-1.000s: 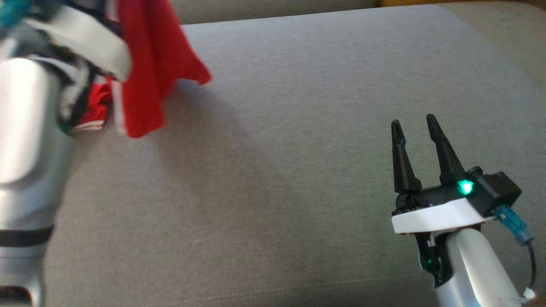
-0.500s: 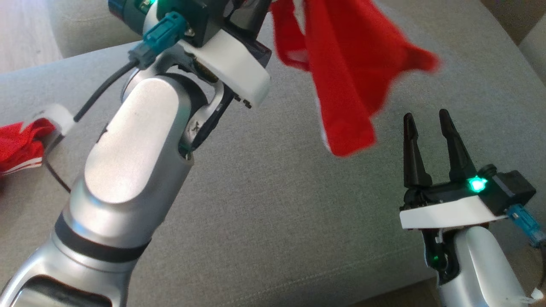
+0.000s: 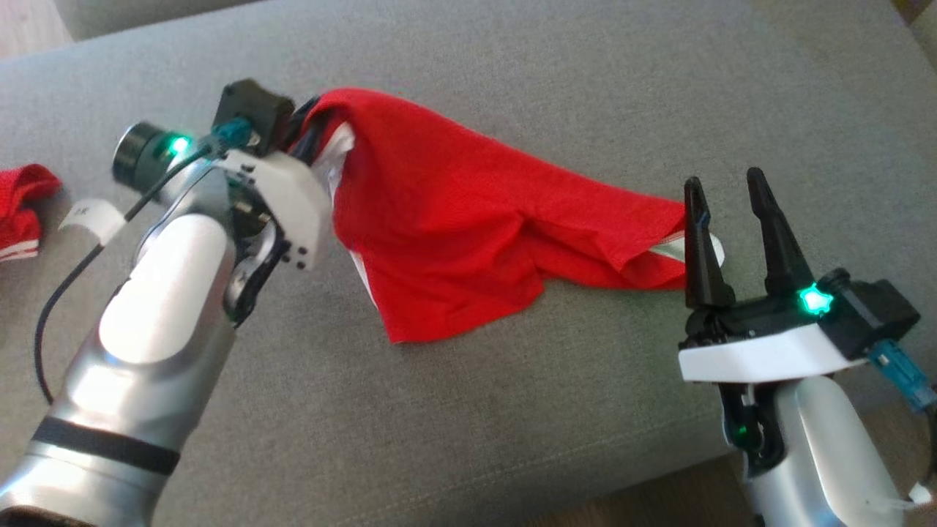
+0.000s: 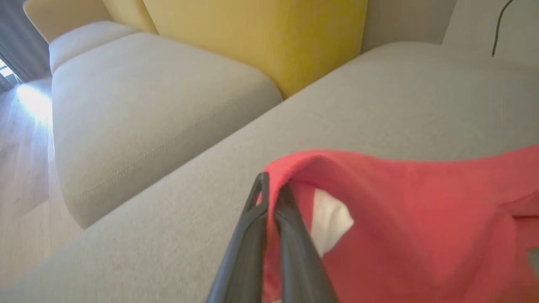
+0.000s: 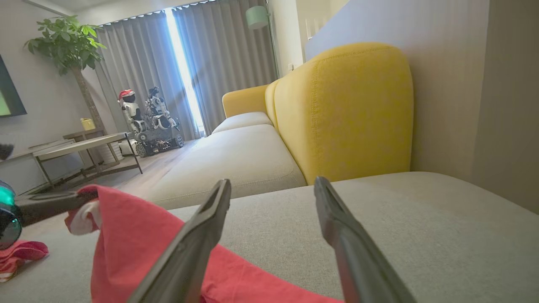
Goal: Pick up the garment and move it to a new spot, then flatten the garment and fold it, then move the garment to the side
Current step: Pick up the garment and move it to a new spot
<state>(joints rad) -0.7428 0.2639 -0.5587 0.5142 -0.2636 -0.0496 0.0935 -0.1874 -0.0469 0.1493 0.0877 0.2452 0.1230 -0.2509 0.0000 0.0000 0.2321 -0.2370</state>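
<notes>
The garment [image 3: 454, 219] is red with a white patch inside. One end is lifted, and the rest trails rightward across the grey sofa cushion [image 3: 512, 410]. My left gripper [image 3: 313, 130] is shut on that raised end. In the left wrist view the closed left gripper [image 4: 273, 191] pinches a fold of the garment [image 4: 421, 219]. My right gripper [image 3: 723, 183] stands open just past the garment's right edge, holding nothing. In the right wrist view the right gripper [image 5: 273, 185] is spread wide above the garment [image 5: 139, 240].
A second red cloth with white stripes [image 3: 18, 212] lies at the cushion's far left. A yellow backrest [image 5: 345, 113] rises behind the seat. The cushion's front edge [image 3: 585, 476] drops to wooden floor. A low table [image 5: 80, 145] and another robot [image 5: 143, 122] stand across the room.
The head camera has shifted. My left gripper has come down with the garment, which hung in the air before and now lies spread across the cushion. The right gripper stays open.
</notes>
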